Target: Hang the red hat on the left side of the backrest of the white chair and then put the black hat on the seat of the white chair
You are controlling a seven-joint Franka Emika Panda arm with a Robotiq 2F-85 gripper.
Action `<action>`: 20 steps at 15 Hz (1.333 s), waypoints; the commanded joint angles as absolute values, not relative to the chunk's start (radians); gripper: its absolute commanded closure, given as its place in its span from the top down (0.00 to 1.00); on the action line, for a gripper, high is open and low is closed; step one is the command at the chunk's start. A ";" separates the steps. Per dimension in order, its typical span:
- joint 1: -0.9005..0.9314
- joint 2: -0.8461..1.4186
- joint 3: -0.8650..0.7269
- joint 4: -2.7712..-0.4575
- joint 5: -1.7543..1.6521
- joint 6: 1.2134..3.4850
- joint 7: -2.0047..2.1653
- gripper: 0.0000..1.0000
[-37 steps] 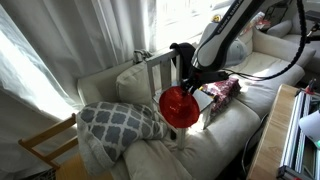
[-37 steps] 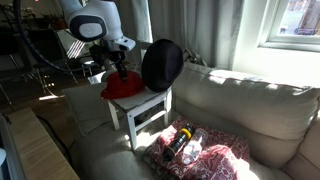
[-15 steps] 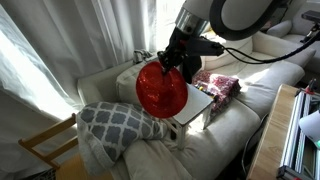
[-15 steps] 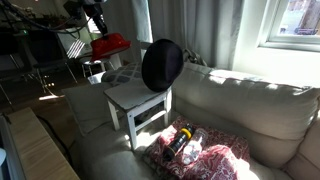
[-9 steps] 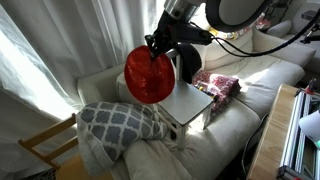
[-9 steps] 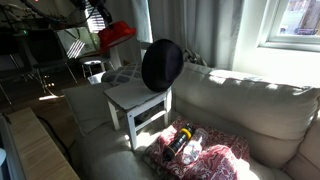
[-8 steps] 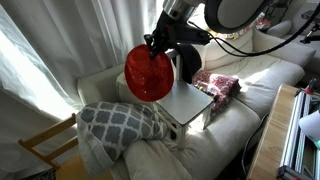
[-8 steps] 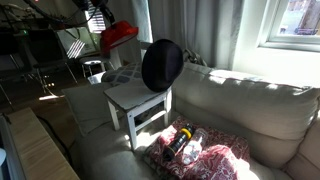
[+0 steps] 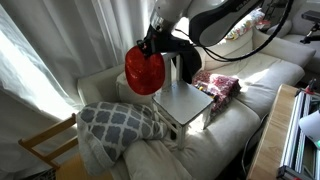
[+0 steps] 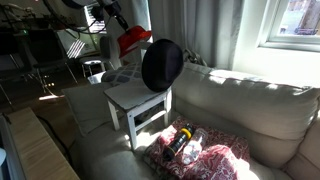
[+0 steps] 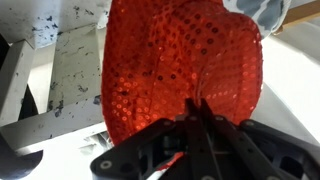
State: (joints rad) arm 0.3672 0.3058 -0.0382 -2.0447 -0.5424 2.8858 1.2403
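My gripper (image 9: 153, 45) is shut on the crown of the red hat (image 9: 143, 70) and holds it in the air by the left post of the white chair's backrest. In the wrist view the sequined red hat (image 11: 185, 65) hangs from my shut jaws (image 11: 197, 112). It also shows in an exterior view (image 10: 133, 39) above the chair. The black hat (image 10: 161, 65) hangs on the other backrest post; it is a dark shape (image 9: 184, 62) behind my arm. The white seat (image 9: 185, 101) (image 10: 138, 98) is bare.
The chair stands on a cream sofa (image 10: 250, 110). A grey-patterned cushion (image 9: 120, 122) lies beside the chair. A red-patterned cloth with items (image 9: 218, 86) (image 10: 195, 148) lies on the sofa. A tan wooden chair (image 9: 45, 145) stands off the sofa's end. Curtains (image 9: 60, 40) hang behind.
My gripper has lifted the red hat off the seat and carried it up and over toward the backrest's left post. The black hat has not moved.
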 commanded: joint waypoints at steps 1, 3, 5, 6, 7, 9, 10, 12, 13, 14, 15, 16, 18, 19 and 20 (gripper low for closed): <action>0.428 0.409 -0.118 -1.941 -0.630 2.868 1.364 0.01; 0.448 0.445 -0.151 -1.911 -0.654 2.859 1.400 0.01; 0.467 0.474 -0.180 -1.889 -0.671 2.841 1.424 0.01; 0.470 0.483 -0.187 -1.886 -0.671 2.832 1.427 0.01; 0.471 0.488 -0.189 -1.885 -0.663 2.821 1.427 0.01; 0.471 0.482 -0.187 -1.891 -0.647 2.802 1.420 0.29; 0.475 0.474 -0.190 -1.894 -0.647 2.784 1.425 0.29; 0.475 0.455 -0.185 -1.909 -0.643 2.750 1.425 0.53; 0.471 0.450 -0.177 -1.915 -0.634 2.736 1.419 0.59; 0.461 0.442 -0.165 -1.919 -0.636 2.726 1.421 0.68; 0.453 0.434 -0.154 -1.926 -0.628 2.721 1.412 0.74; 0.443 0.420 -0.141 -1.939 -0.615 2.715 1.397 0.83; 0.430 0.389 -0.123 -1.966 -0.599 2.702 1.379 0.96; 0.422 0.372 -0.113 -1.981 -0.589 2.697 1.370 1.00; 0.414 0.351 -0.105 -2.000 -0.584 2.694 1.365 1.00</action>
